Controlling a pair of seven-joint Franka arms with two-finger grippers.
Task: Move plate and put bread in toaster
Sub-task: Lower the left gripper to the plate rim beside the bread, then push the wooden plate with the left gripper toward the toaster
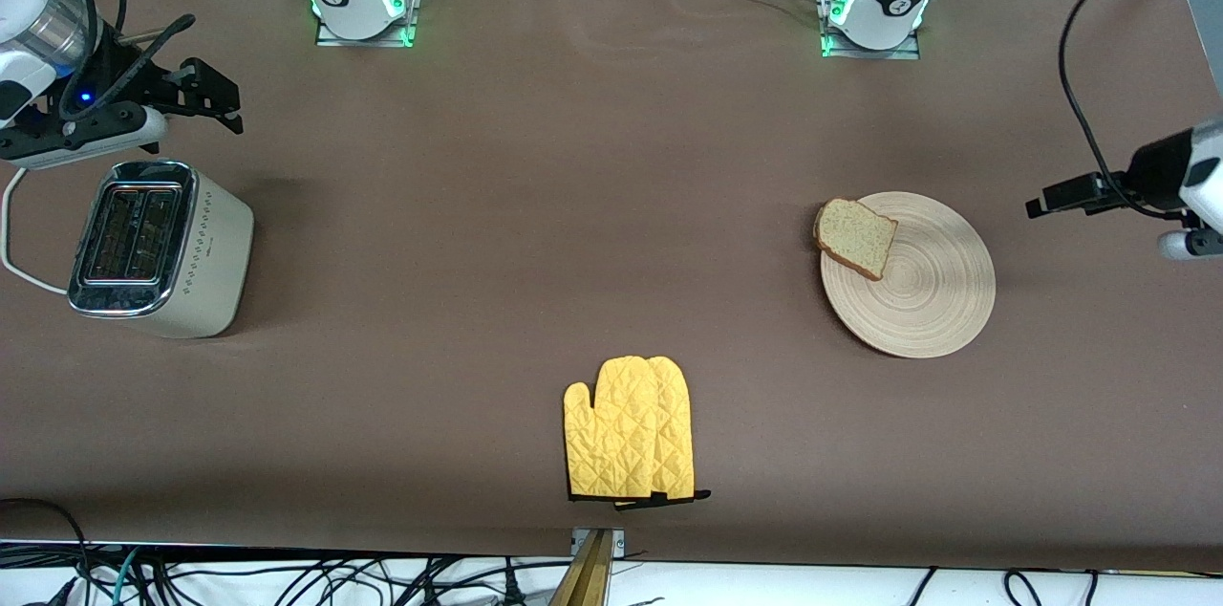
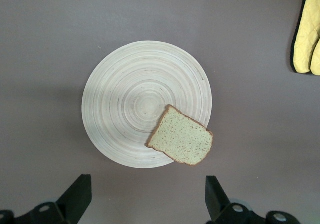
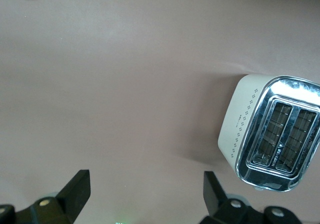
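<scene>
We are holding our left gripper (image 2: 145,204) in the air over bare table at the left arm's end, beside the plate (image 1: 922,286), its fingers (image 2: 77,196) spread wide and gripping nothing, while our right gripper (image 3: 145,201) is hanging, equally wide open and empty, over the table next to the toaster (image 1: 158,248) at the right arm's end. The bread (image 1: 855,237) is lying on the plate's rim, on the edge toward the right arm's end, its crust overhanging slightly. A yellow oven mitt (image 1: 631,429) is lying mid-table, nearer the front camera than both plate and toaster.
</scene>
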